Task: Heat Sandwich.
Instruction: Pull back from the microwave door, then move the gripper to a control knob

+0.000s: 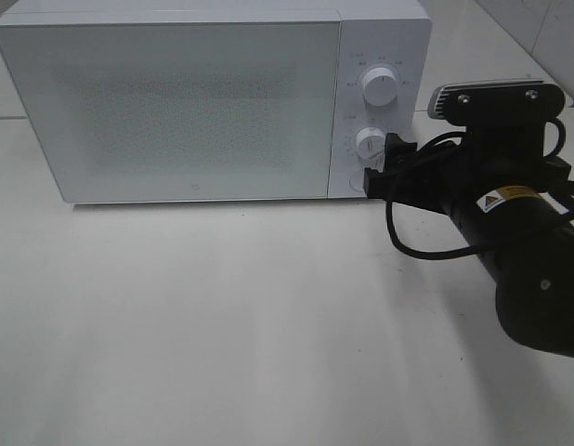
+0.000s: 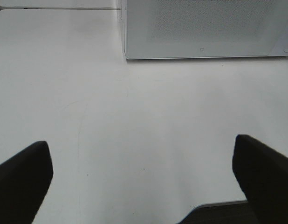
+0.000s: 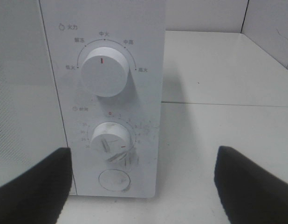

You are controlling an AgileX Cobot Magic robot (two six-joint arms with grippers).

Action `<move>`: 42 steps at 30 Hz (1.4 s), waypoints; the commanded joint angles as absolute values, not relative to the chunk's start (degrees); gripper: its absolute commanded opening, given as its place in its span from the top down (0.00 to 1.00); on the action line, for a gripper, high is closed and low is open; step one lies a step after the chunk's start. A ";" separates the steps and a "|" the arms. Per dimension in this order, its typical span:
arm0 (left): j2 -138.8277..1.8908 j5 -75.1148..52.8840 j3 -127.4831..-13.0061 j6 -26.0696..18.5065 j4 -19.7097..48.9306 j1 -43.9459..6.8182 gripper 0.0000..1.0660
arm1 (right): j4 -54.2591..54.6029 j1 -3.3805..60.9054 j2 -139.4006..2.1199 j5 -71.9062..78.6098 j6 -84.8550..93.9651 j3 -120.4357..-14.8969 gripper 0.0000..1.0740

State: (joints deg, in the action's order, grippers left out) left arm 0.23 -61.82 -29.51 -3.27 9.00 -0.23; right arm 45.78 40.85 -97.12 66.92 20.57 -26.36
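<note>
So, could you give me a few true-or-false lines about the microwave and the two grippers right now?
1. The microwave is shut. True.
2. The right gripper is at the panel. True.
3. The left gripper holds something. False: it is open and empty, above the table.
4. The panel has three knobs. False: there are an upper knob, a lower knob and a round button below them.

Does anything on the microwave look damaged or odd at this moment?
Yes. Grey scuff marks are on the lower knob of the microwave and the panel right beside it; the upper knob is clean. Nothing else stands out.
</note>
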 commanded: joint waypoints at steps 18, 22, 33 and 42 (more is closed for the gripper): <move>1.55 -61.48 -29.45 -3.09 9.17 0.00 0.08 | 45.55 40.85 -110.07 67.55 17.88 -38.50 0.29; 1.55 -61.48 -29.45 -3.09 9.17 0.00 0.08 | 45.03 40.16 -112.19 67.44 17.93 -40.74 0.29; 1.55 -61.48 -29.45 -3.09 9.17 0.00 0.08 | 42.06 37.76 -116.02 64.97 17.48 -45.72 0.29; 1.60 -61.48 -29.45 -3.09 9.17 0.00 0.08 | 42.11 36.15 -118.14 64.06 15.01 -47.73 0.29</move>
